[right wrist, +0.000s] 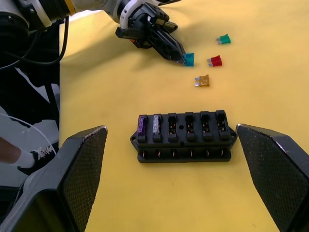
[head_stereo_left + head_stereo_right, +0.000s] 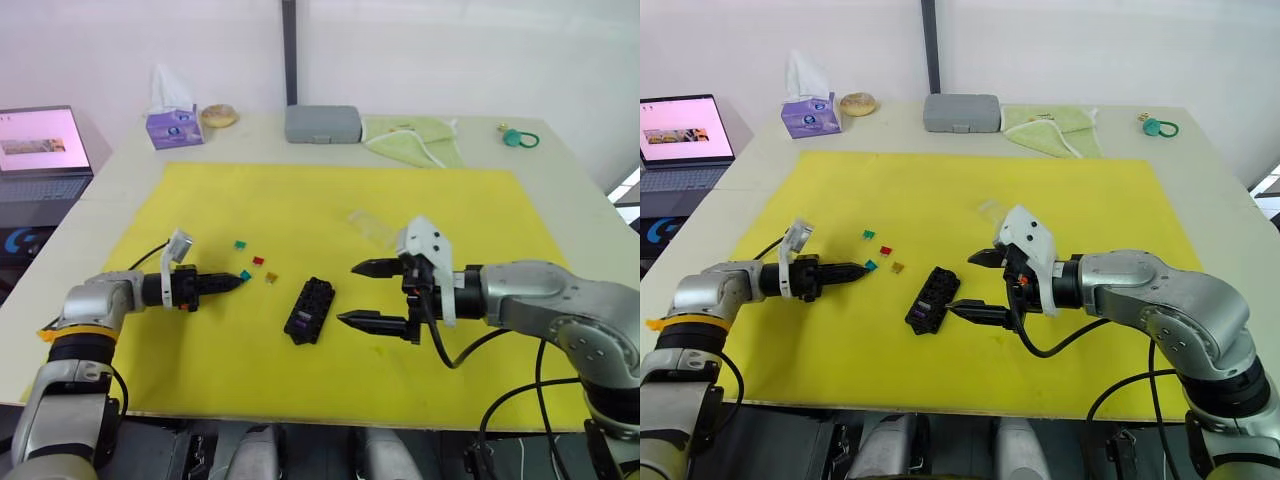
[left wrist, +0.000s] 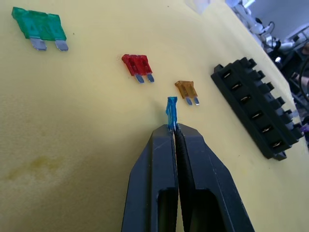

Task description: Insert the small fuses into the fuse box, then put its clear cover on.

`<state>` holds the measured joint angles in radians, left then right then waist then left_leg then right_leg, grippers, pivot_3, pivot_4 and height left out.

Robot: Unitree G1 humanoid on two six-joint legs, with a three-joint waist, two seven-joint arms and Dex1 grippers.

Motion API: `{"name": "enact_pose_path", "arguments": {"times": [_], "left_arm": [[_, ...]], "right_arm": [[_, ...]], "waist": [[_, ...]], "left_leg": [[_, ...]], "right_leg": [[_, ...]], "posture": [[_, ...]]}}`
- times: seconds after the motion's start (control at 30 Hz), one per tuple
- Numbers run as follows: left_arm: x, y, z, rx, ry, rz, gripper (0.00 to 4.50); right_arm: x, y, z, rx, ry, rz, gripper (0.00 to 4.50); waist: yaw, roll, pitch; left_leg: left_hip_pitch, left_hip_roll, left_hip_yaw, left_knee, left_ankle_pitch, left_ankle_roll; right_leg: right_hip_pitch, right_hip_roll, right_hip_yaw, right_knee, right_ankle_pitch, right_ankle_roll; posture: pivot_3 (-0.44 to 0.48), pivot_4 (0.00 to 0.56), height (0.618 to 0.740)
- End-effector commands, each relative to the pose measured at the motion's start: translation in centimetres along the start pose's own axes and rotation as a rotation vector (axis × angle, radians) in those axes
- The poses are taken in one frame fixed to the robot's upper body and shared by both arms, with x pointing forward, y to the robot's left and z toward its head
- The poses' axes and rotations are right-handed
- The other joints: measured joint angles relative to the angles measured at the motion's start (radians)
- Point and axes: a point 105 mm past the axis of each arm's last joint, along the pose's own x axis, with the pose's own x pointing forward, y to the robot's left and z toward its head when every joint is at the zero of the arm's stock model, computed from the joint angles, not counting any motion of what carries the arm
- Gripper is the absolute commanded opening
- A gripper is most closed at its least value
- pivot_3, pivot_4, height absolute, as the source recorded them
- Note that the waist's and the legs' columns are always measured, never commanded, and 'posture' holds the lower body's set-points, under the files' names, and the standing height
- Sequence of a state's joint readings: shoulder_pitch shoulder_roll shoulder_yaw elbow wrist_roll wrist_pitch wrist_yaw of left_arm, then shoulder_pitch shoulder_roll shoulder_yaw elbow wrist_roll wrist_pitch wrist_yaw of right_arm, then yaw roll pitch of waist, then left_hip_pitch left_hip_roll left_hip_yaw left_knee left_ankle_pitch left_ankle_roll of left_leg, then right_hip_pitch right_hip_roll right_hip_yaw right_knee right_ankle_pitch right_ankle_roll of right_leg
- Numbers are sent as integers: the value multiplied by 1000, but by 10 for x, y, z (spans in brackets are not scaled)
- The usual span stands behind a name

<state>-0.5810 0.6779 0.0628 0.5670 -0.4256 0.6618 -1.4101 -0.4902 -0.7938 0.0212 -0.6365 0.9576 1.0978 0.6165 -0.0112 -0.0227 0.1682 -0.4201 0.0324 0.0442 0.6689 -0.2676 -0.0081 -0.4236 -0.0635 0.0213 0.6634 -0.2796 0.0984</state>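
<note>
Left pincer (image 3: 174, 129) clamped on teal fuse (image 3: 171, 112) above yellow mat (image 2: 440, 210); right pincer (image 2: 366, 294) spread wide beside fuse box (image 2: 310, 310) on the mat.

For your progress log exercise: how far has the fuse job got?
Done: purple and grey fuses sit in the fuse box. In hand: the left tool pinches the teal fuse. Left: green, red and orange fuses lie on the mat; the clear cover is still off.
</note>
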Motion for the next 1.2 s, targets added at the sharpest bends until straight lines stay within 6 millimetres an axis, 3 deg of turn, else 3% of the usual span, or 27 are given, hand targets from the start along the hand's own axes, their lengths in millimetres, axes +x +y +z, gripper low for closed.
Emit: {"name": "enact_pose_path", "arguments": {"times": [0.03, 0.3, 0.4, 0.53, 1.0, 1.1, 1.2], "left_arm": [[-12, -6, 12, 35, -29, 6, 158], [-11, -3, -7, 49, 46, 28, 158], [-11, -1, -10, 54, 66, 28, 948], [-11, 4, -8, 87, 74, 51, 2901], [13, 6, -10, 36, 92, -23, 2901], [15, 6, -11, 26, 88, -26, 2077], [17, 6, -12, 15, 84, -32, 570]], "right_arm": [[-6, -4, 10, -43, -30, -12, 4500], [-6, -9, 9, -59, -22, -14, 4500], [-7, -10, 9, -63, -19, -20, 4500], [-8, -11, 8, -64, -17, -28, 4500], [-8, -13, 7, -65, -19, -58, 4500], [-9, -14, 6, -62, -17, -66, 4500], [-10, -14, 5, -60, -15, -76, 4500]], "waist": [[-3, 0, 0], [-3, 0, 0], [-3, 0, 0], [-2, 0, 0], [16, 1, -1], [21, 1, -1], [21, 1, -1]], "left_leg": [[0, 0, 0, 0, 0, 0], [0, 1, 0, 0, 0, 0], [0, 1, 0, 0, 0, 0], [1, 1, 0, 0, 0, 0], [3, 0, 0, 0, 0, 0], [3, 0, 0, 0, 0, 0], [3, 0, 0, 0, 0, 0]], "right_leg": [[0, 0, 0, 0, 0, 0], [-1, 1, 0, 1, 0, 0], [-1, 1, 0, 1, 0, 0], [-1, 1, 0, 1, 0, 0], [2, 1, -1, 2, 0, 0], [2, 1, -1, 2, 0, 0], [2, 1, 0, 1, 0, 0]], "posture": [[0, 150, 737], [0, 150, 737], [0, 150, 737], [0, 150, 737], [0, 150, 737], [0, 150, 737], [0, 150, 737]]}}
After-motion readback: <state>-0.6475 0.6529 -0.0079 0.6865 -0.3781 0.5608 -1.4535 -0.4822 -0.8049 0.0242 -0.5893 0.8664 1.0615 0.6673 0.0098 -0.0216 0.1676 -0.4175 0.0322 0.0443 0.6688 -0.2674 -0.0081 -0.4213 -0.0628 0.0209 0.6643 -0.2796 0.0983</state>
